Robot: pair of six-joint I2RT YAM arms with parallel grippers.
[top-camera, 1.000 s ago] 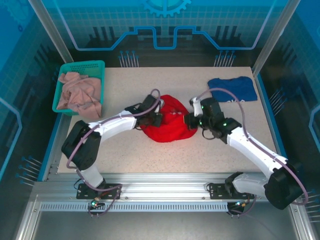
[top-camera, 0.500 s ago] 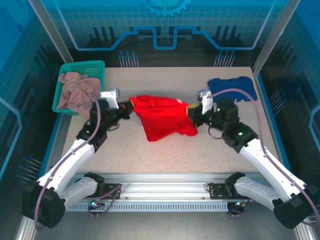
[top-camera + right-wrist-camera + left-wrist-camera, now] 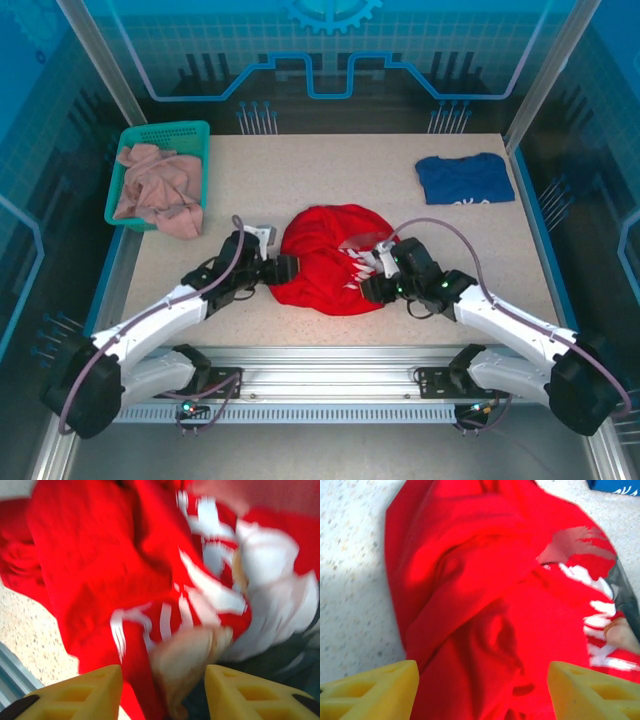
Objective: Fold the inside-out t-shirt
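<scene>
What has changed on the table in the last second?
Half a second ago the red t-shirt was stretched wide between the left gripper and the right gripper. Both have since moved inward and toward the near edge, and the cloth is bunched into a rounded heap. Their jaws stand apart now, so it looks released. The blue t-shirt and the basket stayed put.

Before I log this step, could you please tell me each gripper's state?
Left gripper: open over the bright red cloth t-shirt.
Right gripper: open over that t-shirt.
</scene>
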